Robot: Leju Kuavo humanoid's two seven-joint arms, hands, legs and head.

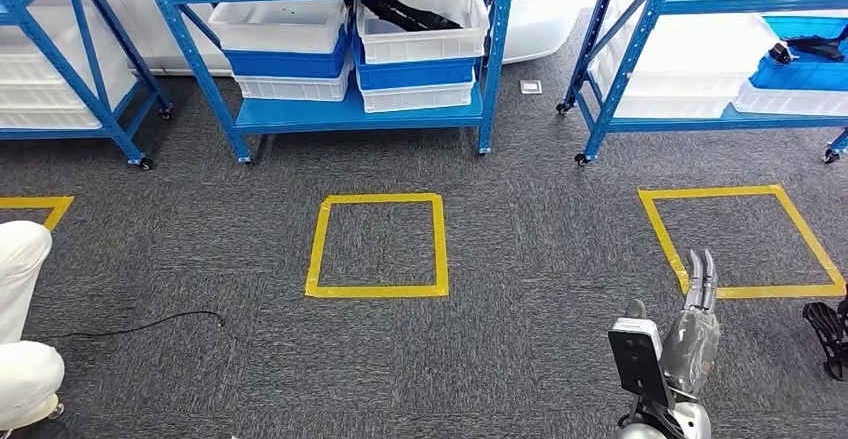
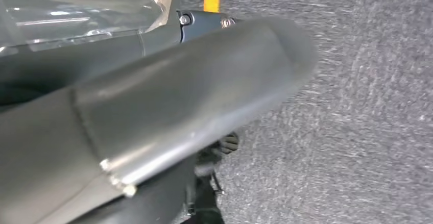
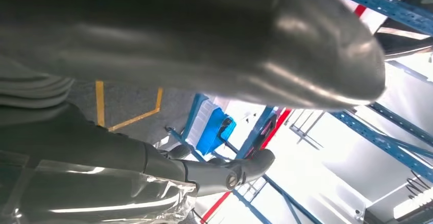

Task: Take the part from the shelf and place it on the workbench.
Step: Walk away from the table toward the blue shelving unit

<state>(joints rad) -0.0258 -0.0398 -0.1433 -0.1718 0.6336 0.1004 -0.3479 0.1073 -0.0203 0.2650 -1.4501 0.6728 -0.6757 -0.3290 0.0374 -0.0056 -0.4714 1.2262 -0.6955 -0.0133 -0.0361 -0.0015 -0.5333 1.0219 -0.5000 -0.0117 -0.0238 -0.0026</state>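
1. Hanging low over the grey carpet [image 1: 520,259], the right robot hand [image 1: 694,324] shows in the head view with its fingers straight and close together, pointing forward; it holds nothing, and its palm part is wrapped in clear plastic film.
2. In the right wrist view the same robot hand has its dark fingers [image 3: 224,170] stretched out, with nothing between them and the thick thumb [image 3: 286,45].
3. The left robot hand [image 2: 168,106] takes much of the left wrist view, a blurred grey thumb over carpet; whether it is open or closed I cannot tell.
4. A yellow tape square [image 1: 741,242] lies on the carpet just ahead of the right robot hand, and its fingertips reach near the square's closer left corner.
5. A second yellow tape square [image 1: 378,245] lies well to the left of this hand.
6. Far ahead and to the left of the right robot hand stands a blue shelf [image 1: 345,114] with stacked white and blue bins [image 1: 420,54].
7. The dark part [image 1: 400,14] lies in the top white bin there, well apart from both hands.
8. Another blue shelf [image 1: 700,109] stands ahead on the right, with dark parts [image 1: 810,49] on its bins.
9. A black cable [image 1: 140,327] lies on the carpet far left, near something white.
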